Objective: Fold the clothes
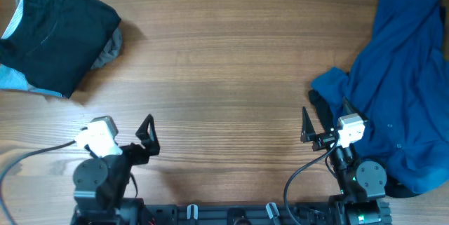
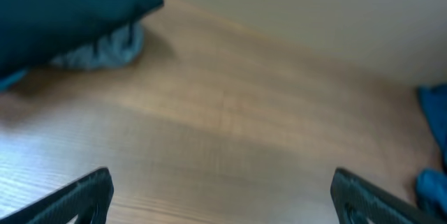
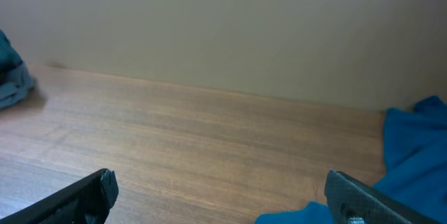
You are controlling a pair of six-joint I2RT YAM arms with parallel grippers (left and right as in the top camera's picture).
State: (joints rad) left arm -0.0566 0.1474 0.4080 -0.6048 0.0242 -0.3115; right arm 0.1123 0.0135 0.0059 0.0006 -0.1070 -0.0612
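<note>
The black garment (image 1: 59,29) lies folded at the table's far left corner, on top of a small stack, with a whitish strip (image 1: 14,22) along its left edge. It also shows in the left wrist view (image 2: 63,8) at the top left. My left gripper (image 1: 125,131) is open and empty near the front edge, well short of the garment; in the left wrist view (image 2: 223,199) only bare wood lies between its fingers. My right gripper (image 1: 324,116) is open and empty at the front right, and in the right wrist view (image 3: 220,196) it spans bare wood and an edge of the blue garment.
A grey garment (image 1: 109,48) peeks out under the black one and shows in the left wrist view (image 2: 105,48). A big rumpled deep-blue garment (image 1: 400,85) covers the right side, its edge well below my right gripper's outer finger (image 3: 419,147). Bare wood (image 1: 224,64) lies between.
</note>
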